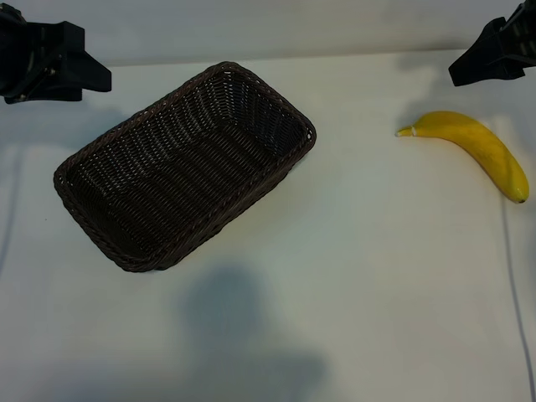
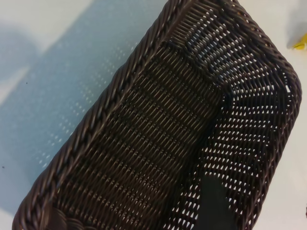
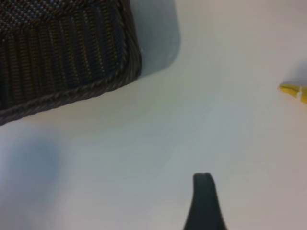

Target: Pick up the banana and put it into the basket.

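Observation:
The banana [image 1: 473, 146] lies on the white table at the right, stem tip toward the basket; only its tip shows in the right wrist view [image 3: 292, 89]. The dark wicker basket [image 1: 180, 159] stands empty, left of centre, set at a slant. My left gripper [image 1: 84, 77] hangs at the far left corner above the basket's end, open, with one finger [image 2: 216, 201] showing over the weave [image 2: 158, 134]. My right gripper [image 1: 471, 69] hangs at the far right, just beyond the banana, open and empty; one finger [image 3: 204, 196] shows above bare table.
A thin shadow [image 1: 512, 276] runs down the table's right side near the banana. A broad shadow [image 1: 243, 335] lies on the table in front of the basket. A basket corner [image 3: 57, 52] shows in the right wrist view.

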